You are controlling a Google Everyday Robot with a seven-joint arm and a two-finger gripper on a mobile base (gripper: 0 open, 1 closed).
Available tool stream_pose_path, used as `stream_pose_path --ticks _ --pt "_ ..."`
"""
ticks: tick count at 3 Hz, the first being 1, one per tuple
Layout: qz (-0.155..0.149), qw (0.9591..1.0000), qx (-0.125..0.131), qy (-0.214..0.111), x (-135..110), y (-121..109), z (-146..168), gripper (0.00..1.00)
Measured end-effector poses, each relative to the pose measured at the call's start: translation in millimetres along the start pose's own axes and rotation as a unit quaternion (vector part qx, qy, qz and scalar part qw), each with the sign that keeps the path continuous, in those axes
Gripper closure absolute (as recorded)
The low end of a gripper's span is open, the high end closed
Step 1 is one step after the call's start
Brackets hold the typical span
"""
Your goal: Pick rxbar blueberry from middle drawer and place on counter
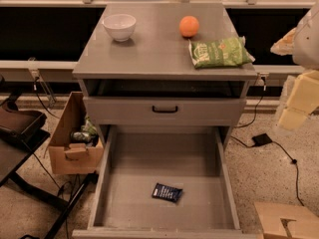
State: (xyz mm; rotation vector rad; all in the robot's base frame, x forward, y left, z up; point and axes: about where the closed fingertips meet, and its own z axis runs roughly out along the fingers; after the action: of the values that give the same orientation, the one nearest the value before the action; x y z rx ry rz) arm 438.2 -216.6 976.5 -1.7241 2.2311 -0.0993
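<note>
The rxbar blueberry (167, 192) is a small dark navy wrapper lying flat on the floor of the open middle drawer (102, 183), near its front and a little right of centre. The counter (154, 49) is the grey top of the cabinet. My gripper (285, 42) shows as a pale shape at the right edge of the view. It is well above the height of the counter, to the right of it, and far above and right of the bar. It holds nothing that I can see.
On the counter stand a white bowl (119, 26), an orange (189, 26) and a green chip bag (220, 52). The shallower drawer front with a black handle (164, 109) sits above the open drawer. A cardboard box (72, 138) stands on the left and another (286, 222) at lower right. A black cable and adapter (261, 140) lie on the floor at right.
</note>
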Motion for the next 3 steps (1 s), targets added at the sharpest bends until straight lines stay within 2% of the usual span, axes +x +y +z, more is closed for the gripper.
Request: stream_pose_path --ticks 1,2,3 --pt "0.000 1.0000 0.000 0.000 0.0 0.0 0.0 0.00" --pt "0.008 0.9998 0.012 -0.013 -8.1 2.2 11.9 0.00" --pt "0.044 0.9980 0.013 -0.042 -32.4 25.6 54.6 0.00"
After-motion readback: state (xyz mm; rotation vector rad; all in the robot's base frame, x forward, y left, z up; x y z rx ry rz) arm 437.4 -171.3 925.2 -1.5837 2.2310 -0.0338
